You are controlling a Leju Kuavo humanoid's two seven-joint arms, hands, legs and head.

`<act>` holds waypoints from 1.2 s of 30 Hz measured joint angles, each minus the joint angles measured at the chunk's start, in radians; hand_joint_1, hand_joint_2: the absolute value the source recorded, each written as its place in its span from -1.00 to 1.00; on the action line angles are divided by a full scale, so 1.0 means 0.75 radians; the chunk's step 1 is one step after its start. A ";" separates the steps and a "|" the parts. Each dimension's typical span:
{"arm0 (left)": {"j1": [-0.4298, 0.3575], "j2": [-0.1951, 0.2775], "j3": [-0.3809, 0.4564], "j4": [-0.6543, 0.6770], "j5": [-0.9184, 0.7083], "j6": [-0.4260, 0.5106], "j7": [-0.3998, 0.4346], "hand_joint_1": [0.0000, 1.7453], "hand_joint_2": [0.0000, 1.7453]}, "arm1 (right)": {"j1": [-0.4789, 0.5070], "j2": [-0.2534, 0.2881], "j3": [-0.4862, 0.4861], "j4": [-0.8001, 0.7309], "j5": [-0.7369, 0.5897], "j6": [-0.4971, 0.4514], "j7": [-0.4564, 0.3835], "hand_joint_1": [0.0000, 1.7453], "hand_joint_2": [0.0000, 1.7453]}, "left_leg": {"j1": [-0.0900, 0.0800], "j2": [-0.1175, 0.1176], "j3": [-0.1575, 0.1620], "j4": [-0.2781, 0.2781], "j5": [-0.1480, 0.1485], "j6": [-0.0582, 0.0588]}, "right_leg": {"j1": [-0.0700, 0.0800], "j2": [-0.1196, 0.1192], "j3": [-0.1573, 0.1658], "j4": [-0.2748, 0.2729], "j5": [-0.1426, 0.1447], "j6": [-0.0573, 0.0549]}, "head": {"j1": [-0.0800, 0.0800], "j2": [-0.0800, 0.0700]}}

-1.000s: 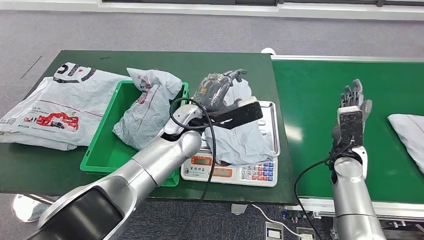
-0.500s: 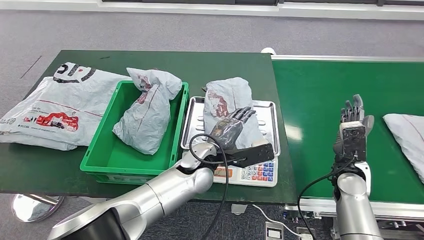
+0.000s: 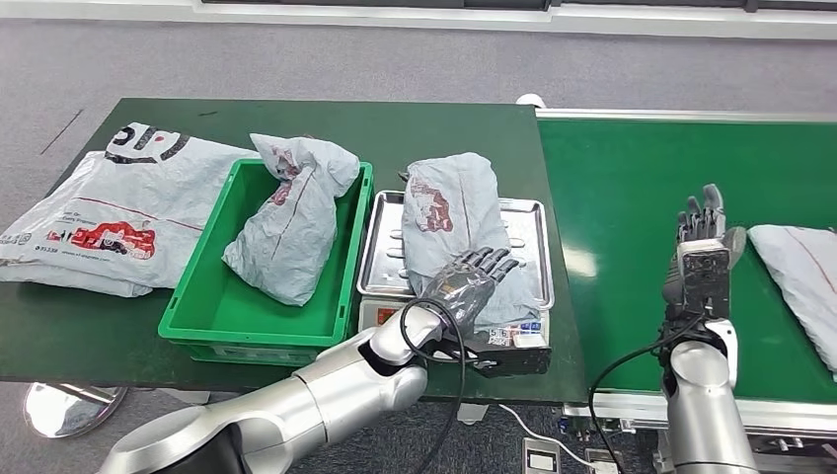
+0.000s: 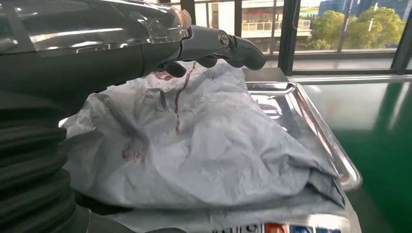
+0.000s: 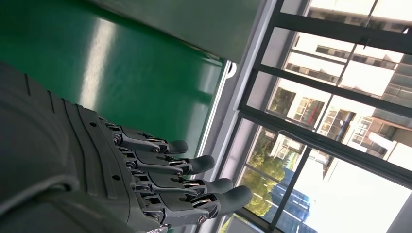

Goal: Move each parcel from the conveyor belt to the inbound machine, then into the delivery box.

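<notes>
Head view: crumpled grey plastic parcel [image 3: 456,225] on steel-trayed weighing scale [image 3: 531,219], worktop's [image 3: 89,326] right edge. Left hand [image 3: 462,283] empty, fingers spread above parcel's near end. Advice: grip its bunched middle before lifting toward green plastic box [image 3: 200,314].

The parcel [image 3: 449,212] on the scale was wrapped in thin grey plastic film, matt and heavily crumpled, with red print — its creases showed sharply in the left wrist view [image 4: 194,145]. The scale's tray [image 3: 528,247] was polished metal, smooth and mirror-bright along its raised rim [image 4: 316,126]. The green crate [image 3: 212,286] looked like hard, smooth plastic with a slight gloss. The table [image 3: 434,128] had a dull dark-green top, while the conveyor belt [image 3: 622,188] was a brighter green — smooth, with a soft sheen. The left hand [image 3: 466,281] had dark, semi-gloss fingers; the right hand [image 5: 145,179] showed ribbed grey plastic. Both arms were brushed silver metal.
</notes>
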 joint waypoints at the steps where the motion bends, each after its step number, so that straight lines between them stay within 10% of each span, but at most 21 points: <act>1: 0.001 0.000 -0.008 0.000 -0.002 0.000 0.001 -1.00 1.00 | -0.002 -0.001 -0.001 0.000 0.000 0.000 0.000 -1.00 -1.00 | 0.000 0.000 0.000 0.000 0.000 0.000 | 0.000 0.000 0.000 0.000 0.000 0.000 | 0.000 0.000; 7: 0.004 0.000 -0.036 0.002 -0.047 -0.012 0.012 -0.96 1.00 | -0.006 -0.005 -0.005 0.000 -0.004 0.000 -0.004 -1.00 -1.00 | 0.000 0.000 0.000 0.000 0.000 0.000 | 0.000 0.000 0.000 0.000 0.000 0.000 | 0.000 0.000; 11: 0.004 0.000 -0.066 0.002 -0.131 -0.105 0.024 1.00 1.00 | -0.023 -0.020 -0.005 0.006 -0.021 0.008 -0.018 -1.00 -1.00 | 0.000 0.000 0.000 0.000 0.000 0.000 | 0.000 0.000 0.000 0.000 0.000 0.000 | 0.000 0.000; 36: -0.012 -0.001 -0.105 0.034 -0.250 -0.267 0.003 1.00 1.00 | -0.088 -0.058 -0.006 0.078 -0.041 0.030 -0.051 -1.00 -1.00 | 0.000 0.000 0.001 0.000 0.000 0.000 | 0.000 0.000 0.001 0.000 0.000 0.000 | 0.000 0.000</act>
